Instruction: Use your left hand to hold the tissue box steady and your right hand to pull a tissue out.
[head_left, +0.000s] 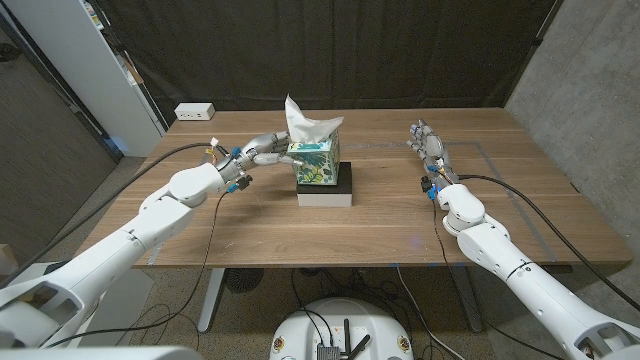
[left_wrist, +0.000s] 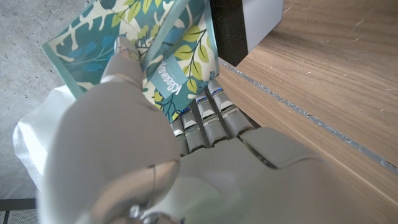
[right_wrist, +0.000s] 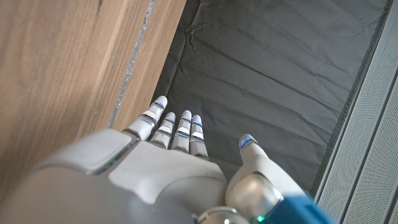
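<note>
Counts on the table

One tissue box (head_left: 318, 161) with one tissue (head_left: 306, 123) sticking up, on one block (head_left: 326, 189) that is black above and white below; one white power strip (head_left: 194, 112) at the far edge; two robot hands, left hand (head_left: 262, 149) and right hand (head_left: 427, 143).

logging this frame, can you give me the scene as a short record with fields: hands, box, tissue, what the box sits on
left hand: grips the tissue box, fingers against its side
right hand: apart from the box, over the table, holds nothing, fingers straight
tissue box: upright, teal leaf print
tissue: white, sticking up out of the box top
base: black and white block under the box
table: wooden
step: box held, tissue not yet pulled
</note>
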